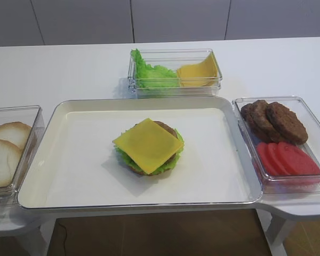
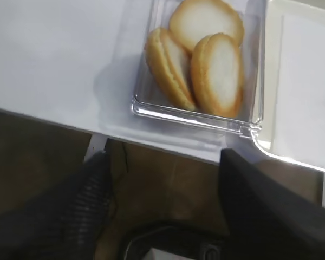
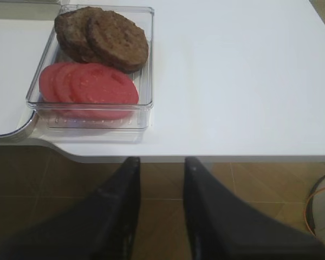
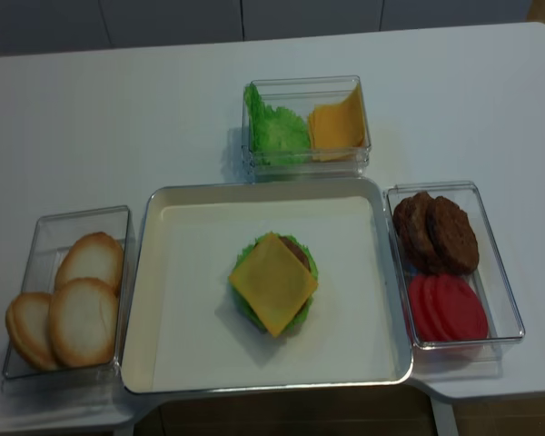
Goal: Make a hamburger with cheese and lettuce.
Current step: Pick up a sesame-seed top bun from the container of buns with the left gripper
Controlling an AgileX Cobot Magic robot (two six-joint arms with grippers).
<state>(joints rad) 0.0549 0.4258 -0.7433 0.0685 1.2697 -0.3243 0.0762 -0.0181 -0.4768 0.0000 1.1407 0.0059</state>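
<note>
The hamburger (image 1: 148,146) lies in the middle of the white tray (image 1: 74,160) as an open stack with no bun on top. A square yellow cheese (image 1: 148,144) lies uppermost, corners jutting out. The frilly green lettuce (image 1: 124,158) shows as a rim beneath it, and a brown patty (image 1: 167,128) peeks out at the far side. The stack also shows in the realsense view (image 4: 273,283). My right gripper (image 3: 161,176) is open and empty just out past the table's front edge. My left gripper (image 2: 162,162) is open wide and empty, also just out past the table edge. Neither gripper shows in the high views.
A clear box of pale bun halves (image 1: 5,154) stands left of the tray and shows in the left wrist view (image 2: 206,59). A box with brown patties (image 3: 105,38) and tomato slices (image 3: 89,86) stands at the right. A bin of loose lettuce (image 1: 152,74) and cheese slices (image 1: 197,72) stands behind the tray.
</note>
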